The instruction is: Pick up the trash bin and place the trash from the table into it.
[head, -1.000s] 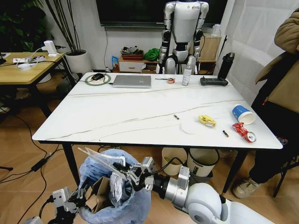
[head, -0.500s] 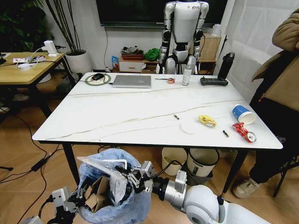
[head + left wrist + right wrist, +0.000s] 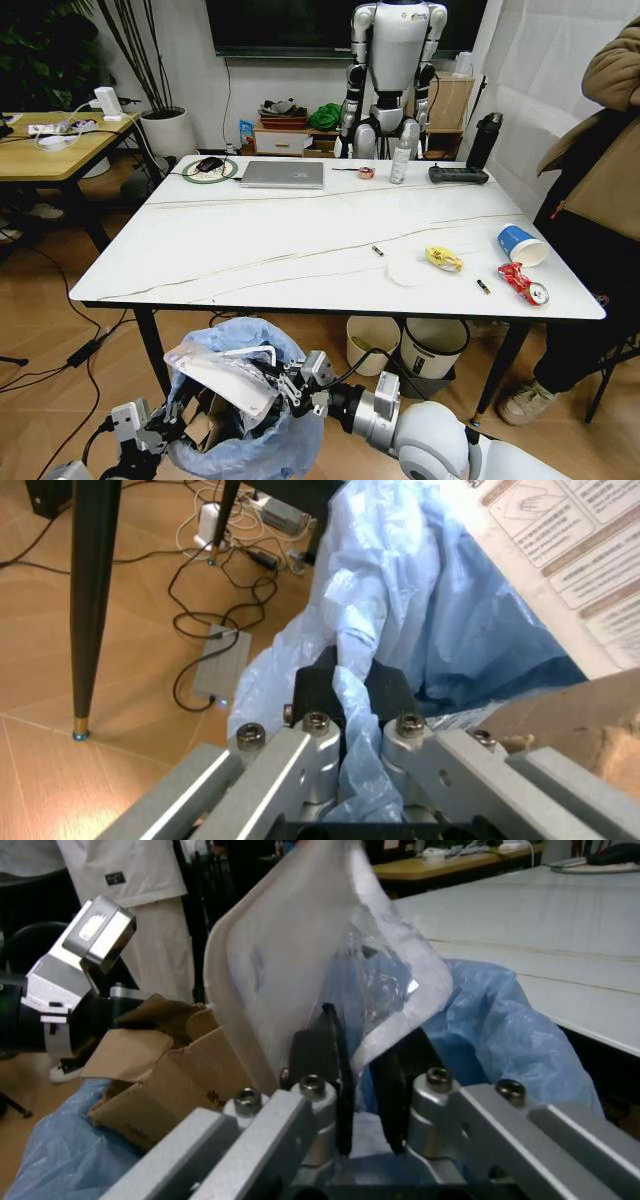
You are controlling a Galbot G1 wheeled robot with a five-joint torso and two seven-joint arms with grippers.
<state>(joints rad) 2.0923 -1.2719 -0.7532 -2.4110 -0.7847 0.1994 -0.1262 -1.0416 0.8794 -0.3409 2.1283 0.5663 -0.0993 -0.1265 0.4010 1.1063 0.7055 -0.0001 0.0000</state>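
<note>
The trash bin (image 3: 255, 440), lined with a crinkly light-blue bag, hangs low in front of the table (image 3: 250, 250). My left gripper (image 3: 150, 432) is shut on the bag's rim (image 3: 355, 697) at the bin's left side. A brown cardboard piece (image 3: 165, 1080) lies inside. My right gripper (image 3: 288, 385) is opening to let go of a clear plastic tray (image 3: 220, 372), its fingers (image 3: 322, 1057) around the tray's edge (image 3: 300, 967) over the bin's mouth. On the table's right part lie a blue paper cup (image 3: 520, 244), a yellow wrapper (image 3: 444, 259), a crushed red can (image 3: 520, 283) and a white tissue (image 3: 405, 272).
A silver laptop (image 3: 283, 174), a spray bottle (image 3: 400, 160) and a black bottle (image 3: 483, 140) stand along the table's far edge. A cream bucket (image 3: 372, 340) and a white bin (image 3: 435, 345) sit under it. A person (image 3: 600, 200) stands at the right.
My right gripper has lowered and tipped the clear tray flatter, down onto the bin's mouth. The left gripper and the bin have stayed put.
</note>
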